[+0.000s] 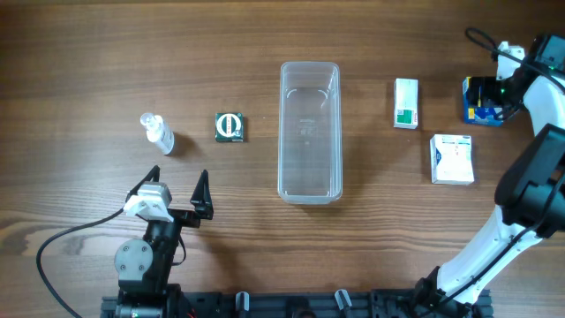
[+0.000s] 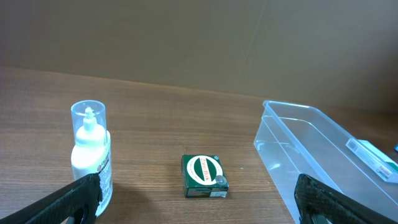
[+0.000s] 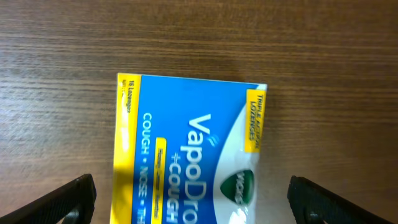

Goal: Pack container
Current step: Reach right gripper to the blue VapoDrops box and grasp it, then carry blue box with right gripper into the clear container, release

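The container (image 1: 309, 132) is a long clear plastic tub standing empty at the table's middle; it also shows in the left wrist view (image 2: 323, 155). My left gripper (image 1: 181, 185) is open near the front left, with a small green box (image 1: 229, 126) and a small white bottle (image 1: 158, 132) ahead of it; both show in the left wrist view, the box (image 2: 204, 176) and the bottle (image 2: 91, 155). My right gripper (image 3: 193, 199) is open, straddling a blue and yellow lozenge box (image 3: 186, 155) at the far right (image 1: 481, 102).
A white and green box (image 1: 406, 103) lies right of the container. A white box with blue and orange print (image 1: 452, 159) lies nearer the front right. The right arm (image 1: 521, 194) reaches up along the right edge.
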Motion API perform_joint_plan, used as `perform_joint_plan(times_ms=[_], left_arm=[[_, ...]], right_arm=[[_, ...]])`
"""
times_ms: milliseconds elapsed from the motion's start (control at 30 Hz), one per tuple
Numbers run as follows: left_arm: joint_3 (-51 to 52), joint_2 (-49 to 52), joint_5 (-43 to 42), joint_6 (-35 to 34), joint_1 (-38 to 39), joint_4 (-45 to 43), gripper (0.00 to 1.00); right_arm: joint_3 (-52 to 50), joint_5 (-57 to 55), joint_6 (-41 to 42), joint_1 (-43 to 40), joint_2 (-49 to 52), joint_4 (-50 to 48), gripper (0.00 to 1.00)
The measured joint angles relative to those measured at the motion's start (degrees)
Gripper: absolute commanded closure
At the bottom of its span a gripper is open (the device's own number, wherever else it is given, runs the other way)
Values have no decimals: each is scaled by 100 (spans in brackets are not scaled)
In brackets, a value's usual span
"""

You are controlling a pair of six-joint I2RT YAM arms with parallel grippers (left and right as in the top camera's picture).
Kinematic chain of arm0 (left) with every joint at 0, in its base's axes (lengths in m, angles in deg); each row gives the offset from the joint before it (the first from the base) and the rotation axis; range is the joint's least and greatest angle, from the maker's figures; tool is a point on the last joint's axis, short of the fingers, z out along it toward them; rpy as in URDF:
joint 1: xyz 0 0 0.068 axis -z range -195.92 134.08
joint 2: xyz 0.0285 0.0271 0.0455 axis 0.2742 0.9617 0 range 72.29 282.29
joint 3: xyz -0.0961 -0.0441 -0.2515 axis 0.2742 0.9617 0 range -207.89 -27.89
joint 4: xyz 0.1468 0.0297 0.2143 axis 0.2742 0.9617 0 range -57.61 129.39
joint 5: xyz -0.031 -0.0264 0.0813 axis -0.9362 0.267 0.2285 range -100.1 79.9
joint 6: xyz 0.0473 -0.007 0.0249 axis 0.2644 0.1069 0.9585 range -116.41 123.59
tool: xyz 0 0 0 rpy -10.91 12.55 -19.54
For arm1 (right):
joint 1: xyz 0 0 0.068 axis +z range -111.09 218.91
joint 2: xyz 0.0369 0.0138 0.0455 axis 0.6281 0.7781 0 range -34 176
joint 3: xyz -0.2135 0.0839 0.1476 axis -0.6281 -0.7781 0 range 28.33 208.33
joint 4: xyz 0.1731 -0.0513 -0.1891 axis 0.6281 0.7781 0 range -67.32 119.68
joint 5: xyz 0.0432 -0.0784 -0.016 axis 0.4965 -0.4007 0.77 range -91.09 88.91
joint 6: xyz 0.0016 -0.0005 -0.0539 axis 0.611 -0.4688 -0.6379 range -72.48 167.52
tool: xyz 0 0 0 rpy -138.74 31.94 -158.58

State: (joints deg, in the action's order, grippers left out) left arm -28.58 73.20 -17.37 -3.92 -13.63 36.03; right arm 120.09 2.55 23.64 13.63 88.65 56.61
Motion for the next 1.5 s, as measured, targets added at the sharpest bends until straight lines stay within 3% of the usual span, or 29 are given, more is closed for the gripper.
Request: perform_joint_plan(times_ms=[433, 633, 767, 967, 1100, 1300, 1500], left_arm=[[0, 0, 0, 0, 0, 0, 0], [0, 0, 0, 0, 0, 0, 0], [0, 0, 0, -2, 0, 0, 0], [0, 0, 0, 0, 0, 0, 0], [0, 0, 0, 0, 0, 0, 0], [0, 0, 0, -2, 0, 0, 0], [0, 0, 0, 0, 0, 0, 0]], right_arm=[[22, 236, 544, 0, 490, -227, 2], [22, 140, 590, 0, 490, -221, 23], [33, 70, 745, 0, 485, -225, 30], [33, 42, 1040, 0, 306, -155, 28], [33, 345, 1438, 68, -463, 11, 28], [72, 798, 2243, 1300, -2660, 1537, 25], [74, 874, 3235, 3464, -3060, 2079, 24]])
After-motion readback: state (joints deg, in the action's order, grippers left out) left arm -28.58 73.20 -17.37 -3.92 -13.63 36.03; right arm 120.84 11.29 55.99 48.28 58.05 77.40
